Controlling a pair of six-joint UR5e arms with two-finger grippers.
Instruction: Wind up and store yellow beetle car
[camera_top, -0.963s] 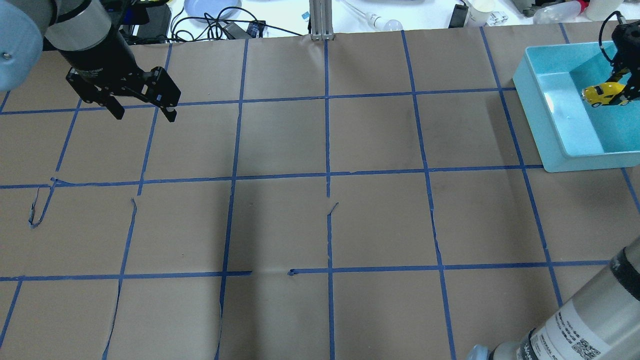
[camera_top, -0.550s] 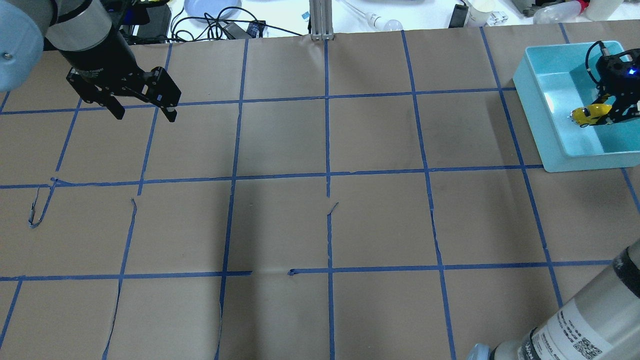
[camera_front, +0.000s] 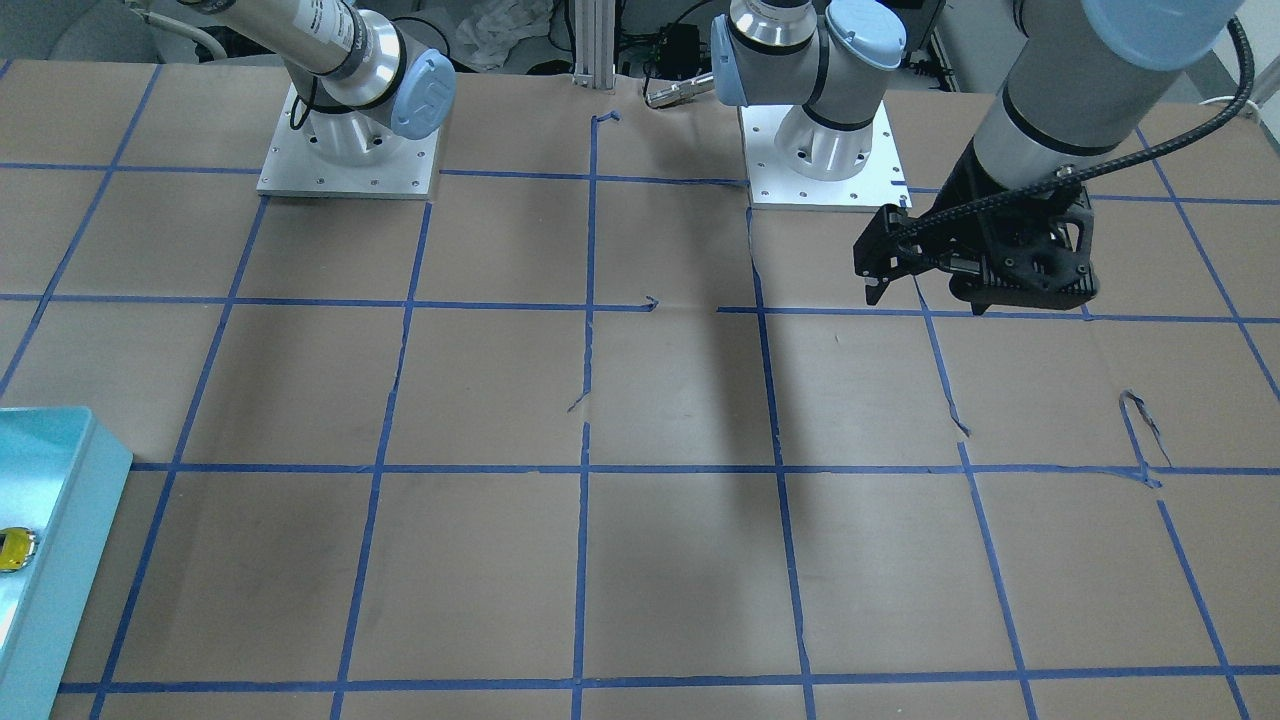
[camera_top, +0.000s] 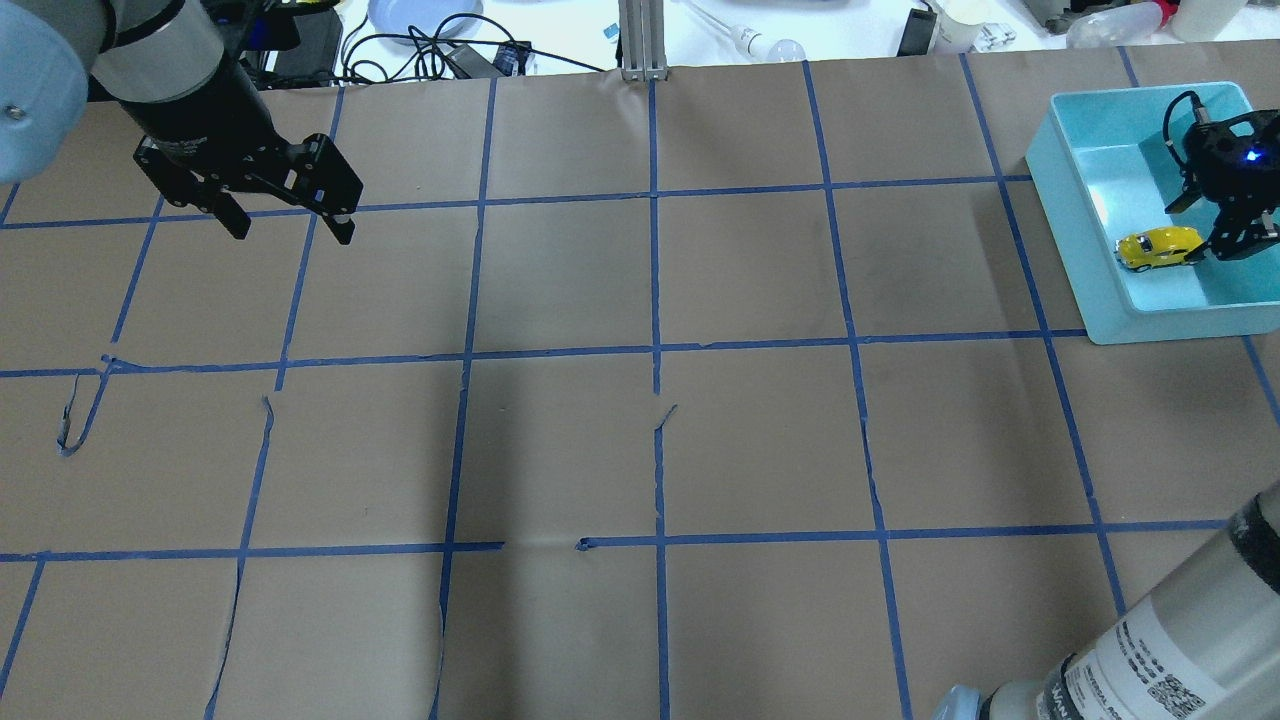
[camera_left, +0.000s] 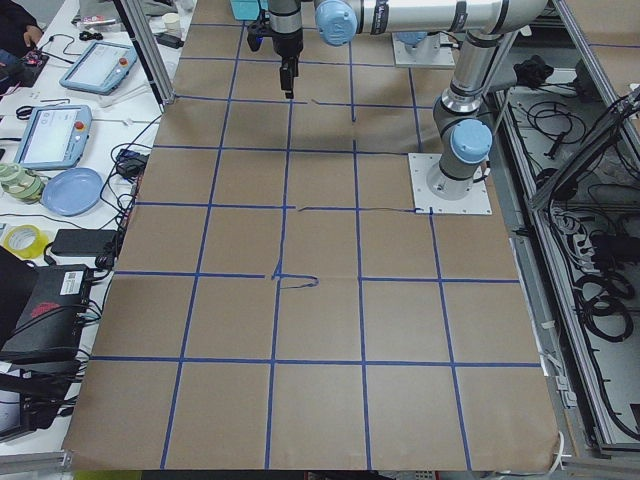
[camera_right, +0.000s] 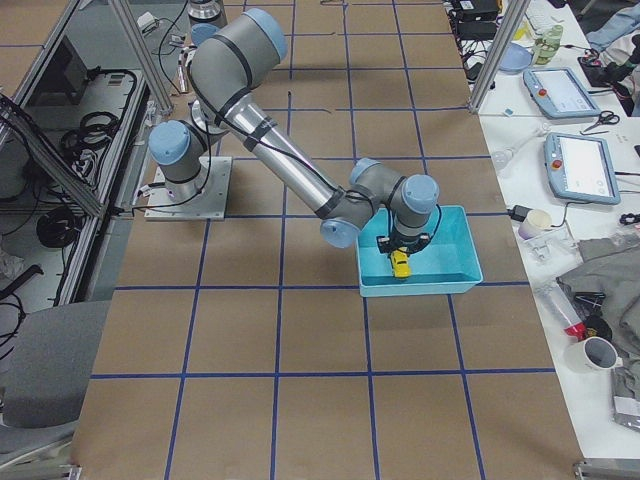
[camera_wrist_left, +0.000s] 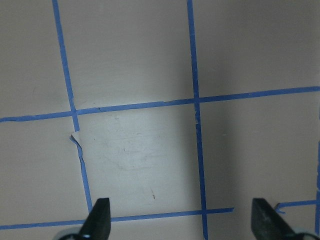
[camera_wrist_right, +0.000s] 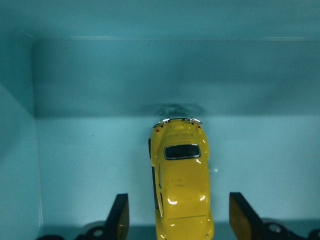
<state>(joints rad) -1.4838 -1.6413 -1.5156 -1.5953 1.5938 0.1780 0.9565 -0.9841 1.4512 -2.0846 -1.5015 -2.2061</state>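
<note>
The yellow beetle car rests on its wheels on the floor of the teal bin, near the bin's left wall. In the right wrist view the car lies between the two fingers with a gap on each side. My right gripper is open over it and touches nothing. The car also shows in the exterior right view and at the edge of the front-facing view. My left gripper is open and empty, above the paper at the far left; its fingers frame bare table.
The table is covered in brown paper with a blue tape grid. Some tape strips are torn and lifted. Cables, a plate and bottles lie beyond the far edge. The right arm's forearm crosses the near right corner.
My right gripper carried the car down and toward the bin's left wall, then opened. The car now lies free on the bin floor. The left arm has not moved.
</note>
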